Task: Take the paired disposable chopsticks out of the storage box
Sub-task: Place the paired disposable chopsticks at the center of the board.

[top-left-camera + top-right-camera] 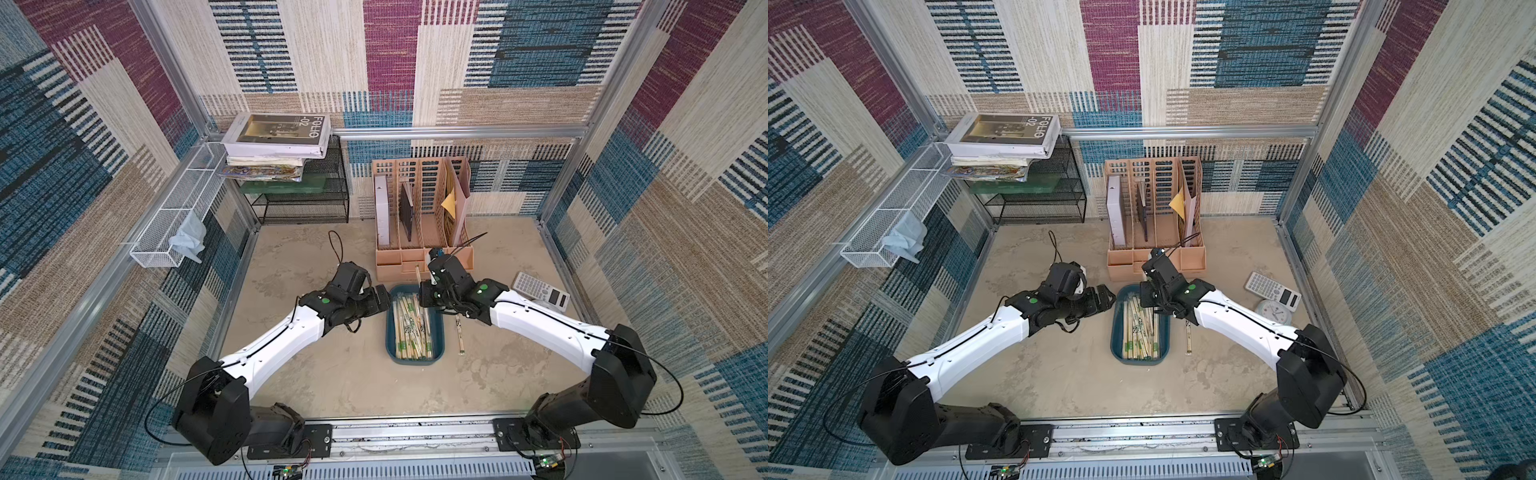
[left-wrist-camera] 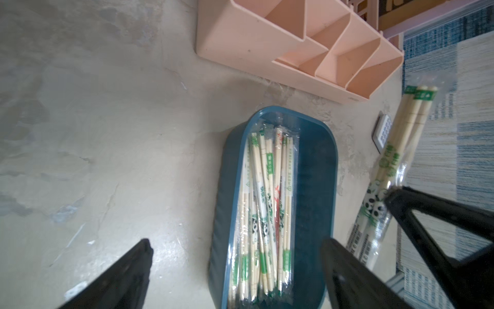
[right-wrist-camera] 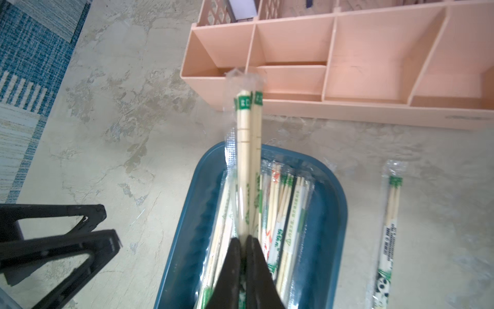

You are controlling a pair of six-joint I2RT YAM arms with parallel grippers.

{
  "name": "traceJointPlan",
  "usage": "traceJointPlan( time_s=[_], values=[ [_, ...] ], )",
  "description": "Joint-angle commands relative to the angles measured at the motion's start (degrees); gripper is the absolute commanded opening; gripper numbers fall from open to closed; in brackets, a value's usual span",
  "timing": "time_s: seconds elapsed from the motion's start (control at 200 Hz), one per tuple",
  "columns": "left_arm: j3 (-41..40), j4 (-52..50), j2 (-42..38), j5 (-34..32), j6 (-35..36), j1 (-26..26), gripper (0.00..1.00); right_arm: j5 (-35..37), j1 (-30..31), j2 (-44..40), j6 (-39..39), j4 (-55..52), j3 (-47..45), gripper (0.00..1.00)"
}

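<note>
Chopstick pair (image 3: 248, 149) clamped in right pincer (image 3: 244, 239), above storage box (image 3: 192, 219), left pincer (image 2: 238, 242) spread wide.

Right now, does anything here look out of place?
A single clear-wrapped pale bamboo chopstick pair lies on the table outside the shallow dark teal plastic tray, on the right arm's side. The right gripper is shut on another wrapped pair over the tray. Nothing looks damaged.

Behind the left pincer (image 2: 235, 240) and right pincer (image 3: 243, 238), each black wrist (image 1: 347, 282) bears a green dot (image 1: 326, 300); white shells (image 1: 274, 340) follow, then bulky black joints (image 1: 212, 411). Thin black cables (image 1: 681, 390) run alongside.
</note>
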Motion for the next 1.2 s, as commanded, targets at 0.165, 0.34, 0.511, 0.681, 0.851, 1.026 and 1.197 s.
traceJointPlan(
  time_s=[0.165, 0.34, 0.511, 0.681, 0.851, 1.026, 1.197],
  values=[
    [2.63, 1.82, 2.14, 0.26, -1.33, -4.09, 0.99, 5.05, -4.79, -8.07, -0.3, -4.11, -8.11, 0.02],
    [4.03, 1.85, 3.84, -0.41, -1.21, -6.04, 0.99, 8.43, -8.82, -9.98, -1.7, -5.36, -14.17, 0.02],
    [5.27, 1.11, 5.19, -0.93, -0.83, -7.31, 0.99, 11.84, -10.22, -8.02, -2.97, -5.27, -17.37, 0.02],
    [5.81, 0.69, 5.63, -1.38, -0.54, -7.78, 0.99, 14.28, -10.59, -3.72, -4.12, -4.56, -17.63, 0.02],
    [6.08, 0.38, 5.63, -1.89, -0.37, -8.05, 0.99, 13.47, -10.82, -0.04, -4.8, -2.72, -16.68, 0.02],
    [6.07, 0.12, 5.63, -2.23, -0.17, -8.13, 0.99, 13.33, -10.68, 3.66, -5.53, -1.59, -15.33, 0.02],
    [6.02, 0.23, 5.64, -2.29, -0.23, -8.12, 0.99, 14.0, -10.42, 6.5, -5.85, -0.77, -14.2, 0.02]
  ],
)
